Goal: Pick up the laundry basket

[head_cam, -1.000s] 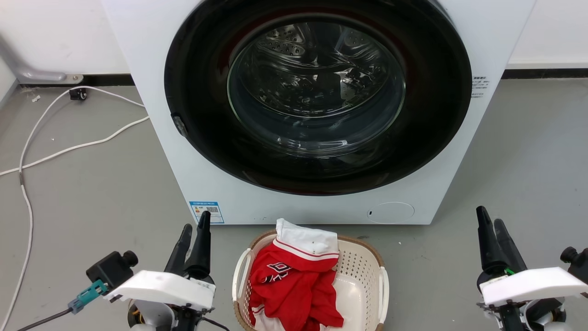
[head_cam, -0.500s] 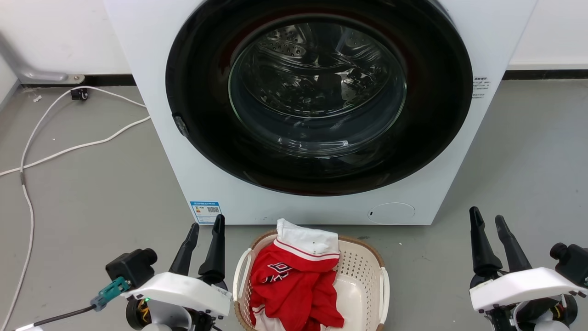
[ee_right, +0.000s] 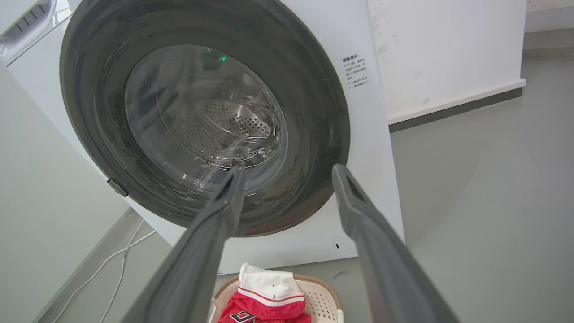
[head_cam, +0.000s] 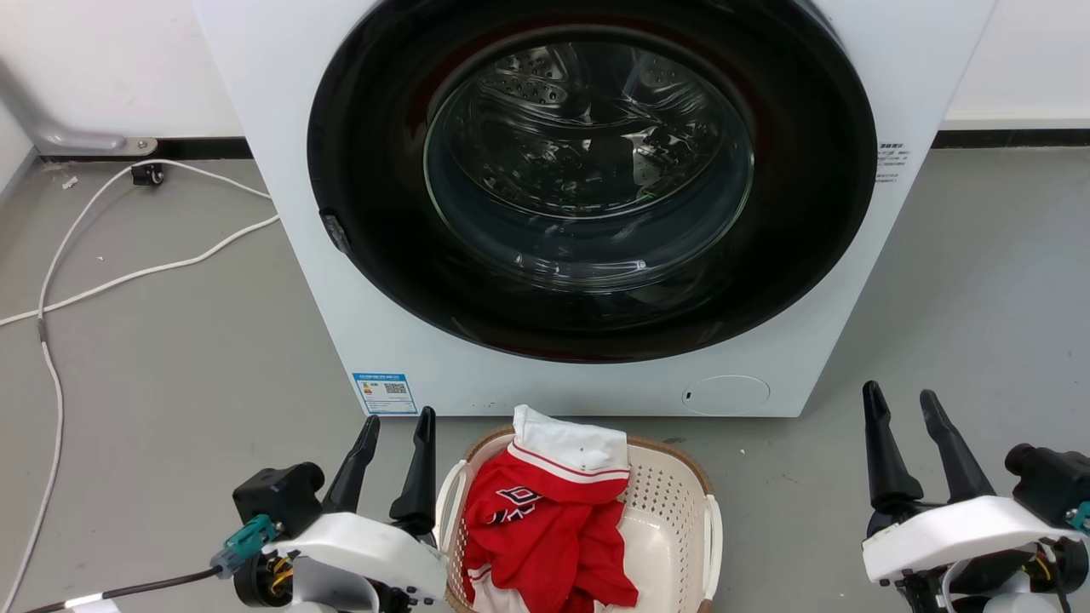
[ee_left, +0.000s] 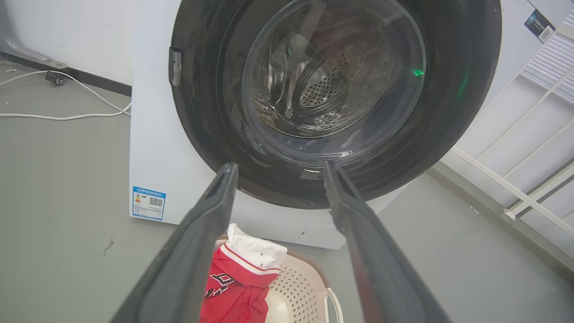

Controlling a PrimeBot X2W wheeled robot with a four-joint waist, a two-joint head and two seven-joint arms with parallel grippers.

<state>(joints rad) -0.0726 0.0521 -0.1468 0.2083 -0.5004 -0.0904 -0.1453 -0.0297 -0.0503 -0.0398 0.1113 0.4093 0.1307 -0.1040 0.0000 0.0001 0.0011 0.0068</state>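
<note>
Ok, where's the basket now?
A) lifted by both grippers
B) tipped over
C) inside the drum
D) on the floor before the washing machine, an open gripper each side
D: the basket stands upright on the floor in front of the washing machine, with the left gripper and right gripper open on either side, neither closed on it.

left gripper parted, right gripper parted
</note>
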